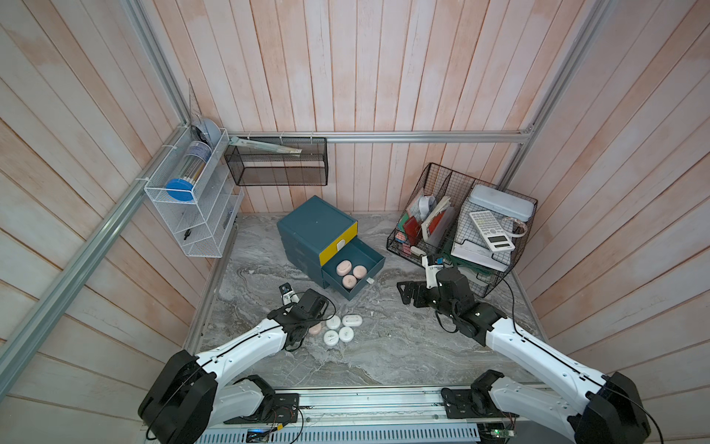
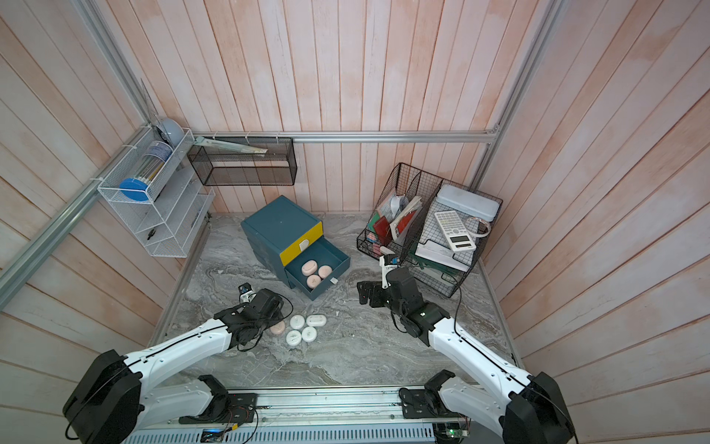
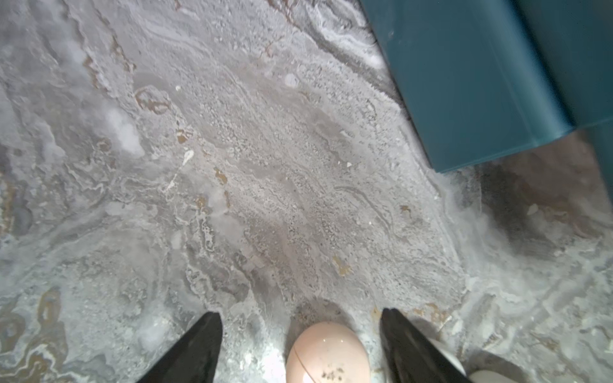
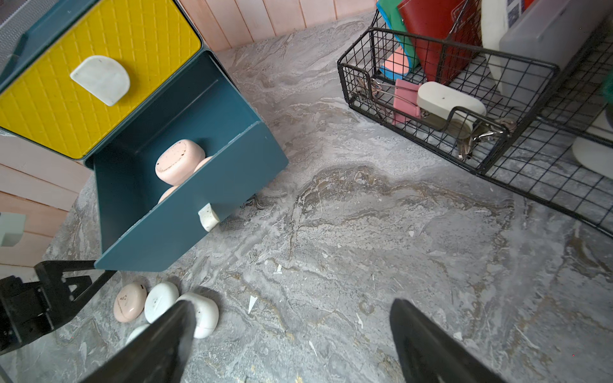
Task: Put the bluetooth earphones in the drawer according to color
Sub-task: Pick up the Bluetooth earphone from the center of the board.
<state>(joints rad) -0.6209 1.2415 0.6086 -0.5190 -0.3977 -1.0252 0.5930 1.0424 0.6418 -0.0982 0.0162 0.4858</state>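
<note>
In both top views the left arm (image 1: 249, 346) covers half of a pink case (image 1: 316, 329) lying on the surface (image 1: 384, 346), close beside four white cases (image 1: 345, 333). Three more pink cases (image 1: 349, 280) lie in the drawer (image 1: 374, 258) pulled out under the cabinet's (image 1: 317, 226) yellow front (image 1: 338, 240). In the left wrist view the left pincer (image 3: 300, 313) stands wide astride that pink case, which the frame edge cuts off, with gaps on both sides and bare surface up to the cabinet corner. In the right wrist view the right pincer (image 4: 292, 303) gapes empty over bare surface between the drawer and the wire basket (image 4: 464, 48). One finger hides part of a white case.
</note>
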